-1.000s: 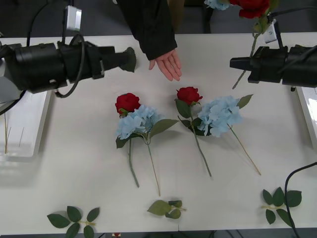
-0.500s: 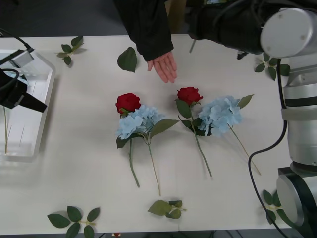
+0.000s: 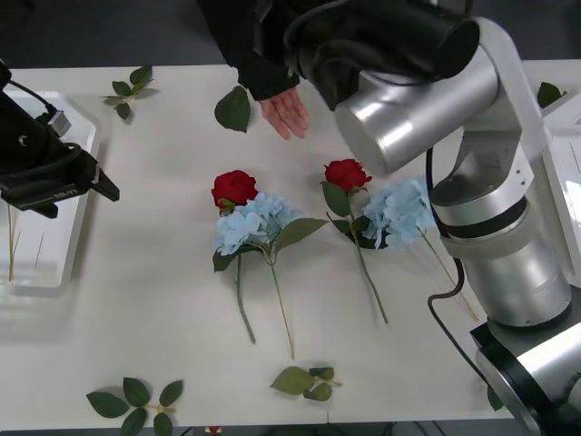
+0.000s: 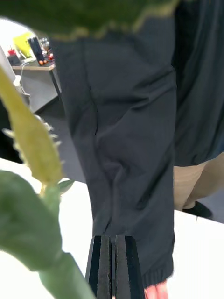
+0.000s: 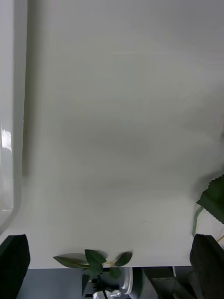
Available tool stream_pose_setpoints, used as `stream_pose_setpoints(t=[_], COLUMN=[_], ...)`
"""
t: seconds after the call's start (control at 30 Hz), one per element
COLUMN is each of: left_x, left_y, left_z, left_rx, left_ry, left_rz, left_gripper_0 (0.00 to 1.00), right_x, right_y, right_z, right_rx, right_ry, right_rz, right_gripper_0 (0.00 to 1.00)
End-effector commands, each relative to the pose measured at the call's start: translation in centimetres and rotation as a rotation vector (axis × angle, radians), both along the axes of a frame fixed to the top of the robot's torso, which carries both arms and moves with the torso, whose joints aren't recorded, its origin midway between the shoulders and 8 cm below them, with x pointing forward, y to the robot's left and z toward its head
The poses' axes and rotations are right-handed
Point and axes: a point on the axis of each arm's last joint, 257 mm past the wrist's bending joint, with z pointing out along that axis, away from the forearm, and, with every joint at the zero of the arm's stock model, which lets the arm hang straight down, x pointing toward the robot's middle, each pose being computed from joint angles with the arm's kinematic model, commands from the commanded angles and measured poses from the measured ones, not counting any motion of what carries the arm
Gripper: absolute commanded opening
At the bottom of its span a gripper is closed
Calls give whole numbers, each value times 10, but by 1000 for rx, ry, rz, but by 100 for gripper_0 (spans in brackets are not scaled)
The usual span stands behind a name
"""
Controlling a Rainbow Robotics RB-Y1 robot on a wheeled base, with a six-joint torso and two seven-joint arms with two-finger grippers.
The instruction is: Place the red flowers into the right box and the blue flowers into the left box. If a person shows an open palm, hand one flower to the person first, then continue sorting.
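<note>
Right claw [image 4: 112,266] has swung over to the person's open palm [image 3: 285,113] at the tabletop's far edge, pinched shut on a green stem [image 4: 32,140], handover pending; left claw [image 5: 112,261] gapes empty.

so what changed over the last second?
The right arm swung from the table's right edge across toward the person's open palm; right gripper shut. The left arm pulled back over the left box. Flowers on the table unmoved.
</note>
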Motion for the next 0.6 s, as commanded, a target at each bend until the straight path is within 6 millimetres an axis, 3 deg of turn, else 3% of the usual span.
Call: stream_pose_setpoints(t=[0.03, 0.13, 0.33, 0.6], left_x=[12, 12, 9, 8], left_y=[-20, -21, -22, -22], left_z=[18, 18, 19, 19], left_rx=[6, 7, 16, 19], left_ry=[-43, -47, -42, -41], left_rz=[-9, -15, -33, -39], left_gripper_0=[100, 100, 100, 100], right_x=[-25, -25, -21, -20], right_y=[38, 40, 44, 43], right_z=[31, 21, -19, -21], right_rx=[103, 89, 94, 85], right_ry=[-42, -30, 103, 103], right_rz=[53, 56, 112, 115], right_gripper_0=[0, 0, 0, 0])
